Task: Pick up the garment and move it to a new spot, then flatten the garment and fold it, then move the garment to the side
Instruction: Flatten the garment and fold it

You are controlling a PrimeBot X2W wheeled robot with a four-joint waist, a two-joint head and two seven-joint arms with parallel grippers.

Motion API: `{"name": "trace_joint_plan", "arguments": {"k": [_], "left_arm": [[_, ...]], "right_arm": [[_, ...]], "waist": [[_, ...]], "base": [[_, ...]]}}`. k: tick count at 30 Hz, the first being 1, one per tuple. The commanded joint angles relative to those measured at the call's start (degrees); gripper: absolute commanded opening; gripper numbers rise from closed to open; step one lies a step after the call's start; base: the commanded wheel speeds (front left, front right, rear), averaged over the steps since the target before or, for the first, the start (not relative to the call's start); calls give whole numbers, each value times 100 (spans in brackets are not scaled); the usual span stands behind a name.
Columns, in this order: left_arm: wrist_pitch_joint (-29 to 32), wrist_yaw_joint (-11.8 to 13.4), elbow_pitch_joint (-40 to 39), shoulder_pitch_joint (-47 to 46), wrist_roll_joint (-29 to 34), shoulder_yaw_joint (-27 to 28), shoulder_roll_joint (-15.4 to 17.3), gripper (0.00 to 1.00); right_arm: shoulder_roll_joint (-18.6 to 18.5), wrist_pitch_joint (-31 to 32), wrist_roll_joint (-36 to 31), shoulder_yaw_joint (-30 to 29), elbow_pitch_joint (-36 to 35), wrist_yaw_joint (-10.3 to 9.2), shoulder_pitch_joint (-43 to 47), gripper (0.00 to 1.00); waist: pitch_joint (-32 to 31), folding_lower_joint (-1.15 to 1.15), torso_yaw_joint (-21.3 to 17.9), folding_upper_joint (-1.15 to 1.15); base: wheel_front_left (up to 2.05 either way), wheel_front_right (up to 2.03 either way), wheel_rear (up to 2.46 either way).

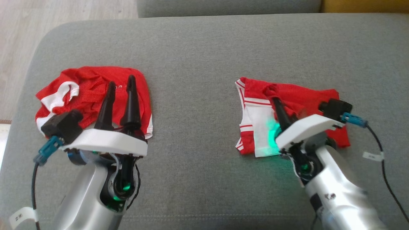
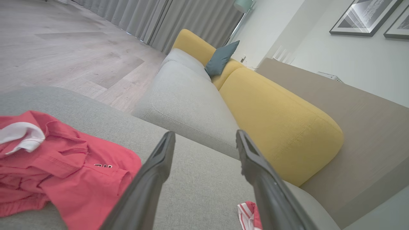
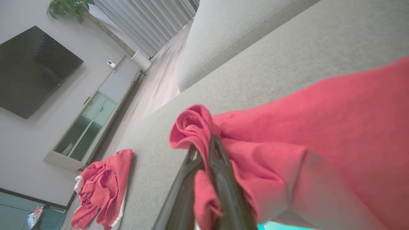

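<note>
The left arm (image 1: 83, 198) and right arm (image 1: 338, 195), both silver, rise from the bottom edge of the head view, each with a green light glowing at the wrist. The left gripper (image 1: 121, 80) (image 2: 205, 133) has its fingers apart and holds nothing. In the head view it shows in front of the left garment (image 1: 83, 86) (image 2: 73, 172) (image 3: 102, 182), while its own wrist view puts that cloth off to one side of the fingers. Whether they touch it I cannot tell. The left garment is a crumpled red heap with white trim, lying on the left part of the grey cushion (image 1: 204, 48).

The right gripper (image 1: 274, 99) (image 3: 204, 143) has its fingers together, clamped on a bunched fold of the right garment (image 1: 303, 94) (image 3: 303, 127) (image 2: 247, 214). This one is red with white striped panels and lies on the right part of the same cushion, well apart from the left garment. Green light falls on its white panel.

Beyond the cushion stands a second grey seat (image 2: 188, 105) with a yellow backrest (image 2: 281, 127) and a blue pillow (image 2: 222, 57). Farther off are the wooden floor (image 1: 64, 9), grey curtains (image 2: 159, 19), and a dark screen (image 3: 32, 70) on the wall above a cabinet (image 3: 86, 127).
</note>
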Motion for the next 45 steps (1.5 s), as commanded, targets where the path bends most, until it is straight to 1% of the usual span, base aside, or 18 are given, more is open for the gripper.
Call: {"name": "trace_joint_plan", "arguments": {"k": [1,4,5,7,8,9,13,17,20,24,28,32,33,35,39,43,44,45], "left_arm": [[-54,-36,-157,-171,7,200,54,100],[-54,-45,-134,-169,3,187,45,100],[-54,-45,-134,-169,3,187,45,100],[-55,-48,-124,-164,1,180,39,100],[-55,-50,-119,-164,2,174,34,100],[-55,-51,-112,-164,3,171,30,100],[-57,-47,-94,-148,-4,203,37,100],[-58,-29,-94,-123,-7,237,46,100],[-59,-22,-125,-111,0,247,46,100],[-60,-25,-186,-119,21,235,26,100],[-61,-20,-233,-142,50,212,-7,100],[-62,-34,-246,-171,83,173,-42,100],[-62,-37,-247,-179,91,164,-52,100],[-64,-54,-248,-210,126,163,-80,100],[-66,-98,-244,-220,179,175,-121,100],[-68,-168,-237,-219,347,185,-172,100],[-68,-220,-225,-191,437,213,-228,100],[-68,-250,-221,-171,486,229,-260,100]], "right_arm": [[33,-231,213,343,-5,37,-389,0],[33,-527,527,717,324,37,-575,0],[33,-527,527,717,324,37,-575,0],[33,-682,736,978,539,37,-687,0],[33,-705,934,1108,597,37,-716,98],[33,-729,1210,1223,614,37,-734,100],[33,-789,1946,1923,502,37,-860,100],[33,-1113,2213,2160,765,37,-1176,100],[33,-1311,2101,2137,1116,37,-1543,100],[-37,-1478,1448,1954,1694,37,-2072,100],[-413,-1523,995,1639,1850,37,-2325,100],[-896,-1534,615,1313,1664,37,-2352,100],[-1022,-1535,484,1233,1564,37,-2328,100],[-1452,-1536,-192,792,1012,37,-2070,100],[-1598,-1537,-915,155,315,37,-1509,100],[-1475,-1537,-1698,-634,-453,37,-763,100],[-1305,-1537,-2086,-1000,-838,37,-350,100],[-1179,-1537,-2212,-1183,-1021,37,-151,100]], "waist": [[13,0,42,0],[22,0,84,0],[22,0,84,0],[34,0,102,0],[38,0,112,0],[41,0,118,0],[49,0,78,0],[22,0,-48,0],[8,0,-175,0],[-2,0,-347,0],[11,0,-484,0],[31,0,-588,0],[37,0,-607,0],[63,0,-667,0],[73,0,-689,0],[80,0,-658,0],[81,0,-633,0],[83,0,-618,0]], "base": [[0,0,0],[0,0,0],[0,0,0],[0,0,0],[0,0,0],[0,0,0],[0,0,0],[0,0,0],[0,0,0],[0,0,0],[0,0,0],[0,0,0],[0,0,0],[0,0,0],[0,0,0],[0,0,0],[0,0,0],[0,0,0]]}}
